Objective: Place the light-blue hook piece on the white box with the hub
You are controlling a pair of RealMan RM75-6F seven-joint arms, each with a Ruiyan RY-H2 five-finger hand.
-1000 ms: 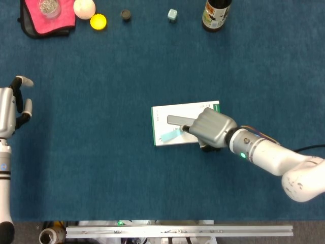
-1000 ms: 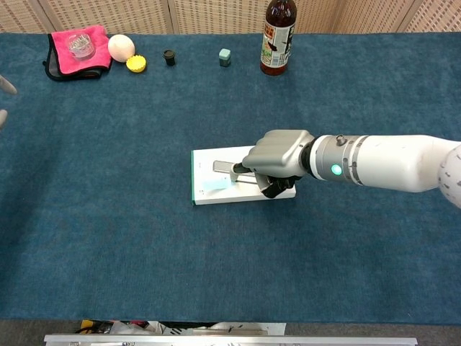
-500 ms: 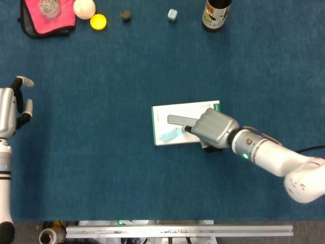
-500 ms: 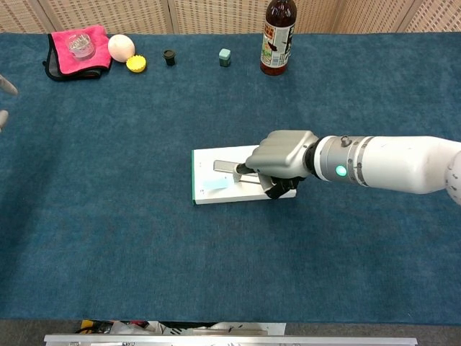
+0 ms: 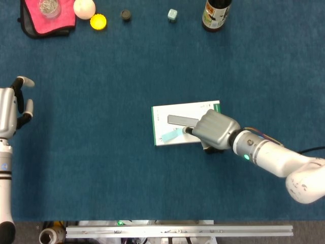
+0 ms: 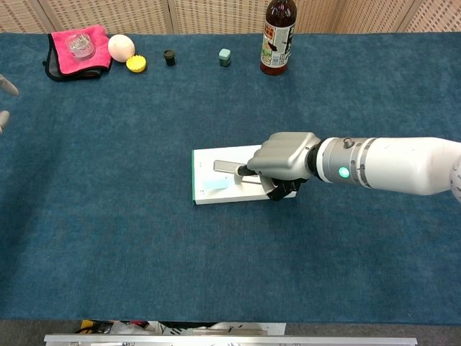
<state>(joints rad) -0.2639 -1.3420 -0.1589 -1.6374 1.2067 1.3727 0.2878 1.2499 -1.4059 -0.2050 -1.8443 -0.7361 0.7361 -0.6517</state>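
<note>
The white box [image 5: 162,113] [image 6: 205,196] lies at mid-table with a flat grey hub [image 5: 179,120] [image 6: 226,166] on top. The light-blue hook piece [image 5: 170,135] [image 6: 216,184] lies flat on the box's front left part, below the hub. My right hand [image 5: 214,129] [image 6: 285,157] hovers over the box's right half, fingers curled down, fingertips just right of the piece and holding nothing. My left hand [image 5: 12,108] rests far off at the left edge, fingers apart and empty; only its fingertips [image 6: 4,86] show in the chest view.
Along the far edge stand a brown bottle [image 5: 216,14] [image 6: 278,36], a small pale-green cube [image 5: 172,14], a black cap [image 5: 125,15], a yellow disc [image 5: 98,21], a white ball [image 5: 84,7] and a pink cloth [image 5: 48,19] bearing a glass dish.
My right hand has drawn back slightly to the right across the box. The hook piece stays where it lay on the box. The left hand is unmoved.
</note>
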